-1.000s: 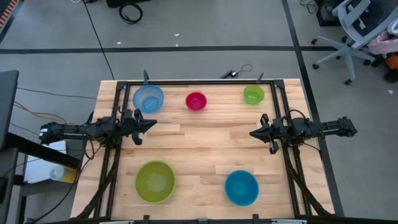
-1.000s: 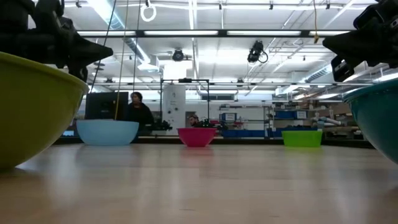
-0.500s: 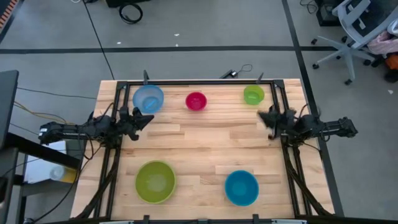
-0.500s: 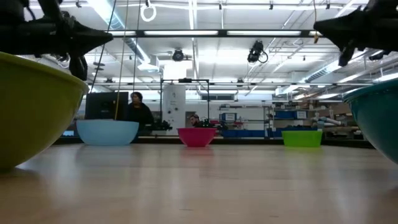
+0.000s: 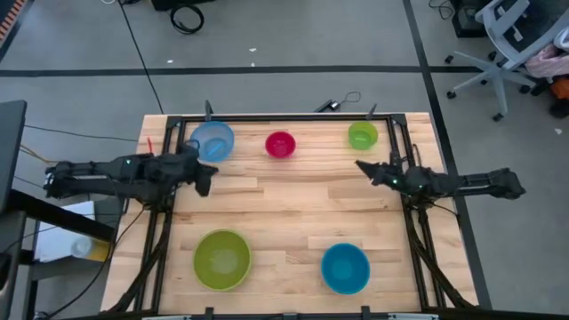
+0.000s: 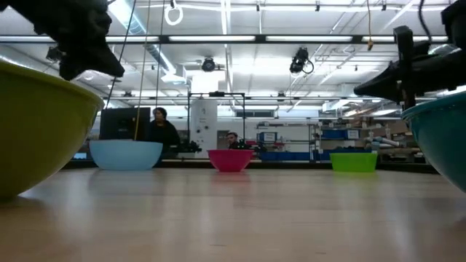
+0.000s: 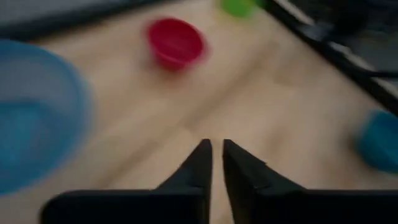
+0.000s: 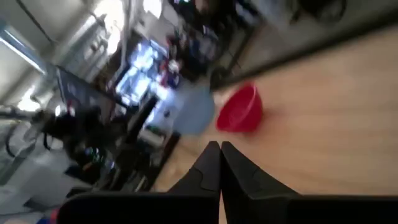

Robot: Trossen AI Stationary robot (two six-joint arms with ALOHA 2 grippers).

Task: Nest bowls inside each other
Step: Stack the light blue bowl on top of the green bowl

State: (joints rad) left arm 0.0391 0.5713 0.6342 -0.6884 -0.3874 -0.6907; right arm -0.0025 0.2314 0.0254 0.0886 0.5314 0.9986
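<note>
Five bowls stand apart on the wooden table, each on its base. Along the far edge are the light blue bowl (image 5: 212, 140), the magenta-red bowl (image 5: 279, 144) and the lime green bowl (image 5: 362, 135). Near the front edge stand the large yellow-green bowl (image 5: 222, 260) and the medium blue bowl (image 5: 345, 268). My left gripper (image 5: 204, 180) hovers at the table's left side, just near of the light blue bowl, tipped down, with a narrow gap between its fingers (image 7: 216, 149). My right gripper (image 5: 359, 164) is at the right side, about level, shut and holding nothing (image 8: 219, 148).
A black frame (image 5: 284, 116) runs along the table's far edge and down both sides. The middle of the tabletop (image 5: 293, 204) lies bare between the two rows of bowls. Beyond the far edge a person (image 6: 162, 129) sits in the room.
My left gripper has tipped from about level to slanting down at the table. My right gripper has rolled about its own axis and swung a little toward the far edge. No bowl has moved.
</note>
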